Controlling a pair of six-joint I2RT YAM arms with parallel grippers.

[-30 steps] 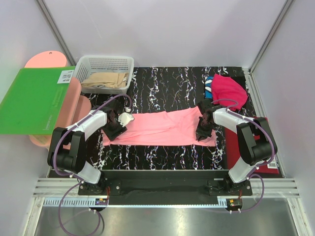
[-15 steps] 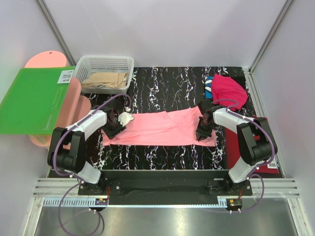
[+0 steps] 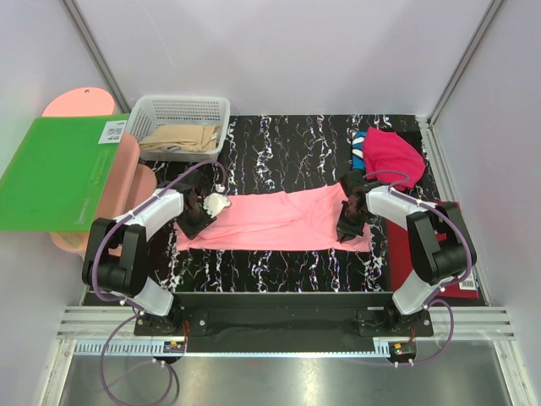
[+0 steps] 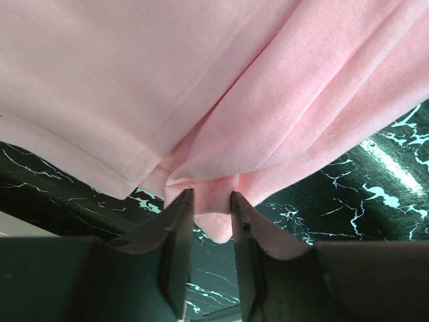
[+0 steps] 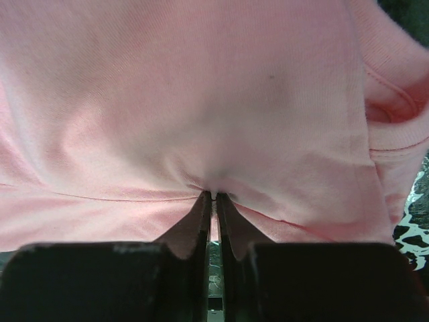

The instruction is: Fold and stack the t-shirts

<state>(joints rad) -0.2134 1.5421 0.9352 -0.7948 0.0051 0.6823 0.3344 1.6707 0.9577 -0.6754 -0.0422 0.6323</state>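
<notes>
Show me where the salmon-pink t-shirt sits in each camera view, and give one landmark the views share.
Top external: the salmon-pink t-shirt lies stretched sideways across the middle of the black marbled tabletop.
Left wrist: it fills the upper frame, with a fold between the fingers of the left hand.
Right wrist: it fills almost the whole frame, pinched by the right hand.
Shared landmark: the black marbled tabletop.

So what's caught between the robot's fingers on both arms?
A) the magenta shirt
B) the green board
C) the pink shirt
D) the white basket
C: a fold of the pink shirt sits between the left fingers and between the right fingers.
</notes>
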